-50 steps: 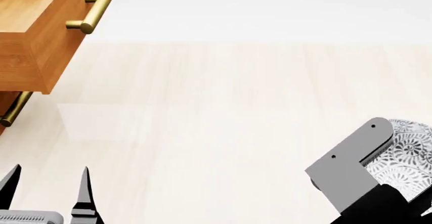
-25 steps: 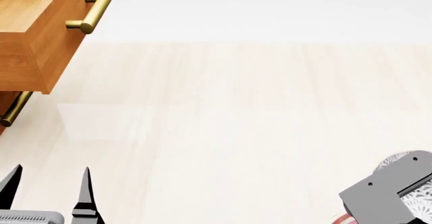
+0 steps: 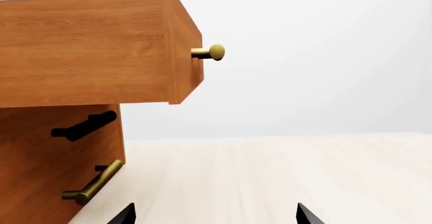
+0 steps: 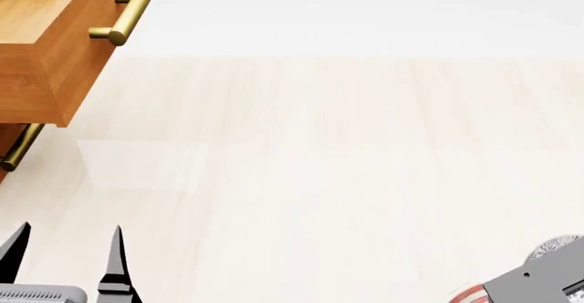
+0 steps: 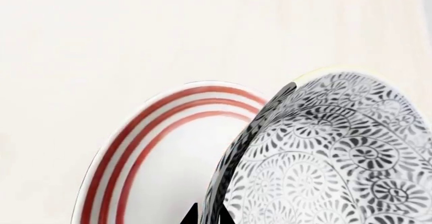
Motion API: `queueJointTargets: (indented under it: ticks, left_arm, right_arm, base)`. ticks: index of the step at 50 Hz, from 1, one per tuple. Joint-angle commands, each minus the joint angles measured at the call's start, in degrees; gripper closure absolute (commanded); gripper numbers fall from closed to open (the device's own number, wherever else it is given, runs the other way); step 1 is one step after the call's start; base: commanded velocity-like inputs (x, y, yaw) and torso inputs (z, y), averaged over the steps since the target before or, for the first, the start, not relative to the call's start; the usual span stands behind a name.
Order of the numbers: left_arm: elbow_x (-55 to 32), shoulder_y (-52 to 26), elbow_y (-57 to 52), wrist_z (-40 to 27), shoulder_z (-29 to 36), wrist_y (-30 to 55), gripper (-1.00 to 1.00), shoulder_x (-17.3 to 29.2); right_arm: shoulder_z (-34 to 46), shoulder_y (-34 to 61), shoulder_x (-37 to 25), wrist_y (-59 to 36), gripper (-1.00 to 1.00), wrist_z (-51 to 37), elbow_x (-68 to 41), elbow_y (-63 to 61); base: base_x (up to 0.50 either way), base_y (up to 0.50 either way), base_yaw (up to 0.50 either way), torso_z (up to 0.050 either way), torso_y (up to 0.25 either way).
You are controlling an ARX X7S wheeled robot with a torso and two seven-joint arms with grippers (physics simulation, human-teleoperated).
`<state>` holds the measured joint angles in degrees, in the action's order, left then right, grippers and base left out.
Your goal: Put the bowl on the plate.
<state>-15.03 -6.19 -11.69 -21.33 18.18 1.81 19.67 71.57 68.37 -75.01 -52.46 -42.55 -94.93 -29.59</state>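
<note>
The bowl (image 5: 337, 158), white with a dense grey floral pattern, fills the right wrist view, and my right gripper (image 5: 209, 216) is shut on its rim. One black fingertip sits inside the rim and one outside. Beyond the bowl lies the plate (image 5: 155, 158), white with red rings. I cannot tell whether bowl and plate touch. In the head view only a sliver of the bowl (image 4: 554, 247) and of the plate's red rim (image 4: 466, 295) show beside the right arm's grey bracket (image 4: 538, 286) at the near right corner. My left gripper (image 4: 64, 262) stands open near the front left, holding nothing.
A wooden cabinet (image 3: 47, 158) stands at the far left with its top drawer (image 4: 46, 50) pulled out, the brass handle (image 4: 123, 16) sticking toward the table's middle. A lower brass handle (image 3: 91, 183) is close to my left gripper (image 3: 216, 216). The tabletop (image 4: 319, 166) is pale wood.
My right arm has carried the bowl toward the near right corner of the head view, leaving it mostly out of frame. The plate's red rim has come into view there. The left arm is still.
</note>
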Motion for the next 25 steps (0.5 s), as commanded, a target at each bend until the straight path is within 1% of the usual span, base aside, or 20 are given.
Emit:
queueJointTargets:
  ticks: [1,4,12,25]
  left_arm:
    - [-0.18,0.00,-0.29,-0.17,0.11,0.11,-1.00,0.17]
    - [-0.20,0.08,-0.35,-0.20,0.18,0.07,-1.00,0.18]
    - [-0.27,0.04,-0.63,-0.40,0.34,0.36,-1.00,0.24]
    - [-0.36,0.00,-1.00,-0.63,0.60,0.69,-1.00,0.38]
  right_arm:
    - [0.11,-0.71,-0.16,1.63,1.00,0.58,2.13,0.28]
    - [0.71,-1.93,-0.02,2.85,1.00,2.84,4.68,1.54]
    - [1.05,-2.59,1.34,3.51,1.00,3.86,5.91,2.88]
    - [1.79,-4.75,1.88,6.04,1.00,5.22,7.89,3.77]
  base:
    - [0.00,0.00,0.00,0.000,0.000]
    - [0.00,0.00,0.00,0.000,0.000]
    - [0.00,0.00,0.00,0.000,0.001]
    - [0.00,0.00,0.00,0.000,0.000]
